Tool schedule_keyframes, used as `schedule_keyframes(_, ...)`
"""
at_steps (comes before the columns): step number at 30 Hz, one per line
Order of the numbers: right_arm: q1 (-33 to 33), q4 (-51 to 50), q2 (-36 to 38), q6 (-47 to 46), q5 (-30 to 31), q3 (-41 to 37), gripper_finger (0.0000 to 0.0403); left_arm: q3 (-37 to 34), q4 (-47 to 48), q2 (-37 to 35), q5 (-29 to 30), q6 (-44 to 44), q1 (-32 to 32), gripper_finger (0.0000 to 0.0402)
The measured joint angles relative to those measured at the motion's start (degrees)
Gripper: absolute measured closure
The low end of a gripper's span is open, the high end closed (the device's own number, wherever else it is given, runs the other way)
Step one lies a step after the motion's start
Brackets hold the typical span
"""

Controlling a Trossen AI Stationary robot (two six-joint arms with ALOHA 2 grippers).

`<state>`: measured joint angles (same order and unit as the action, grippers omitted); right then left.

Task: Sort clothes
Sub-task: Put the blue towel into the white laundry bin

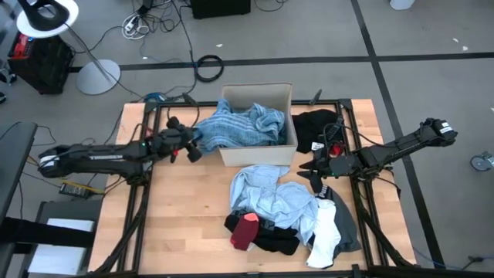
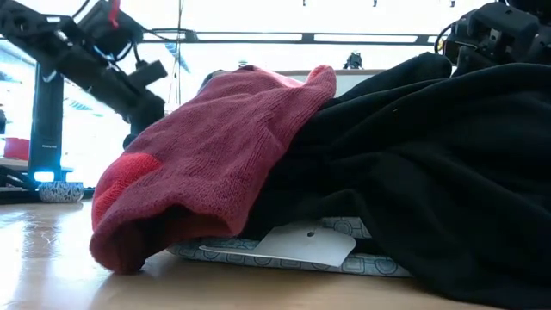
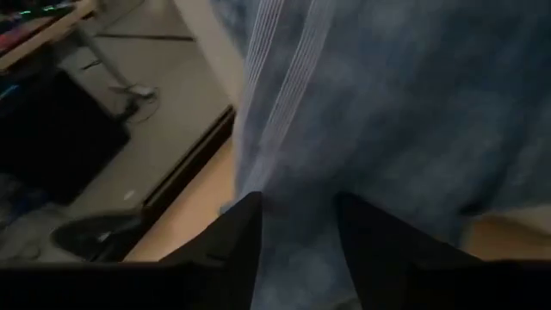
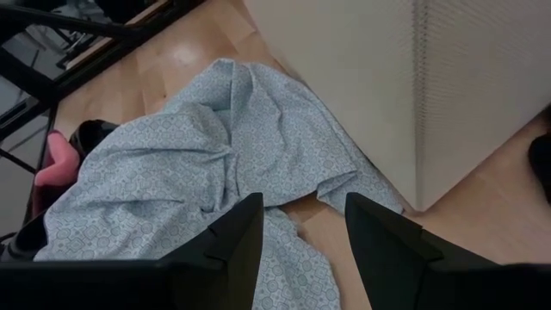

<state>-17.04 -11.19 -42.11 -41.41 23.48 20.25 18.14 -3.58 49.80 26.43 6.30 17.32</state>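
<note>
A blue-grey striped garment (image 1: 235, 127) lies in the beige box (image 1: 287, 96) and hangs over its left wall. My left gripper (image 1: 193, 148) is open at the hanging part (image 3: 379, 112), which fills the gap between its fingers in the left wrist view. My right gripper (image 1: 310, 171) is open and empty just right of the light blue garment (image 1: 270, 193), above its edge (image 4: 215, 164). The light blue garment rests on the table in front of the box. A small red piece (image 1: 245, 229) lies on black clothes (image 1: 272, 238), and both show close up in the low view (image 2: 207, 155). My left gripper has the hanging striped cloth (image 3: 297, 250) between its open fingers, which come level from the table's left. I cannot tell whether the fingers touch the cloth.
A black garment (image 1: 316, 127) lies right of the box. White (image 1: 324, 239) and grey (image 1: 349, 224) pieces lie at the pile's right end near the front edge. Bare wood (image 1: 177, 208) lies at the front left. Black frame rails (image 1: 143, 139) run along both sides.
</note>
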Motion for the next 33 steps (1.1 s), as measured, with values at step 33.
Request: schedule_keyframes(33, 0.0, 0.07, 0.0, 0.06, 0.98, 0.0, 0.0236, 43.6, 1.38, 19.21, -8.54, 3.89, -1.68, 0.0401)
